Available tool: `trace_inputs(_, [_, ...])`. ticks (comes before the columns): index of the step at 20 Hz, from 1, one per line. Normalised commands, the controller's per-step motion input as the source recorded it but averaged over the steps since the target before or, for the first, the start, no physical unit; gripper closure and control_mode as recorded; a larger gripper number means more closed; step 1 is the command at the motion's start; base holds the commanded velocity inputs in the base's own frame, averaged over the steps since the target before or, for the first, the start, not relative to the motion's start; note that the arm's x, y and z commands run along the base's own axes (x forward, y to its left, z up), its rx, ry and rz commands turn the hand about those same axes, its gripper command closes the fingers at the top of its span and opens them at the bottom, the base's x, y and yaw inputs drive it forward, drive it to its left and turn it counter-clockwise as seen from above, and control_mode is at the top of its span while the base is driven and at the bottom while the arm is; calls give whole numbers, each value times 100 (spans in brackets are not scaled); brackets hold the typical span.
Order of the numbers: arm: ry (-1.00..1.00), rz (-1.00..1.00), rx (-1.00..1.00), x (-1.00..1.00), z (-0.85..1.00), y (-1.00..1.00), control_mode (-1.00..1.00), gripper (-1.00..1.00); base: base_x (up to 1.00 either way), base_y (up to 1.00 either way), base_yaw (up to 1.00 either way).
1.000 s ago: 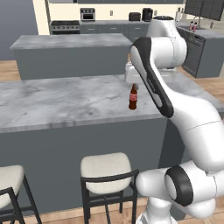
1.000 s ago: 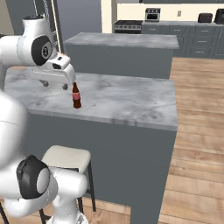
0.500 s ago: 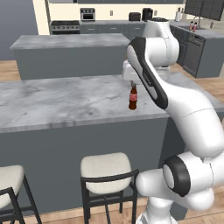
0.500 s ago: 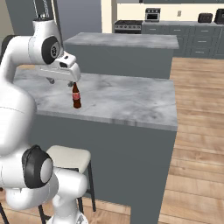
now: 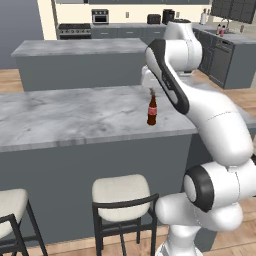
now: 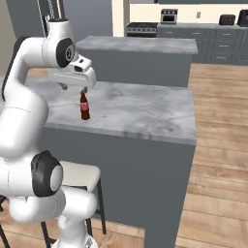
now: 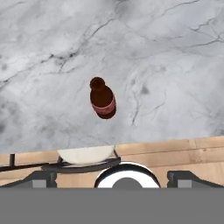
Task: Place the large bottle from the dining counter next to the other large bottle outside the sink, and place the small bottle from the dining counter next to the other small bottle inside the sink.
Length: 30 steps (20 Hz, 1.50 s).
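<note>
**Jaws higher than and to one side of small bottle on table**

Small bottle [image 5: 152, 110] upright on the marble table [image 5: 65, 115], near the front edge, toward the end closest to the arm. Dark-brown body, red label, narrow neck. Seen in the right base view at [image 6: 84, 106], again standing clear of the edge.

Jaws [image 6: 84, 90] higher than the bottle, off to one side of it. Fingers too small and dark in both base views to separate: released or clenched, cannot tell.

In the hand view, bottle [image 7: 102, 98] seen from above, slightly left of centre, cap toward the top of the frame, resting on the table [image 7: 175, 65]. Pale stool [image 7: 86, 154] visible below the table edge, over wood floor [image 7: 175, 146].

Second pale-cushioned stool [image 5: 121, 191] in front of the table base in the left base view.
</note>
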Motion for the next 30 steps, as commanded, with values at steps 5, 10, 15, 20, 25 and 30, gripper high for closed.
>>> trace_inputs(5, [0, -3, 0, 35, 0, 20, -100, -100, 0, 0, 0])
trace_inputs(10, [5, -7, 0, 54, -6, 33, -100, -100, 0, 0, 0])
trace_inputs(15, [2, -1, 0, 27, -2, 0, -100, -100, 0, 0, 0])
trace_inputs(20, [0, 0, 0, 0, 0, -31, -100, -100, 0, 0, 0])
trace_inputs(25, [0, 0, 2, -3, 0, -18, -100, -100, 0, 0, 0])
trace_inputs(30, [0, 0, 0, 0, -1, 2, -100, -100, 0, 0, 0])
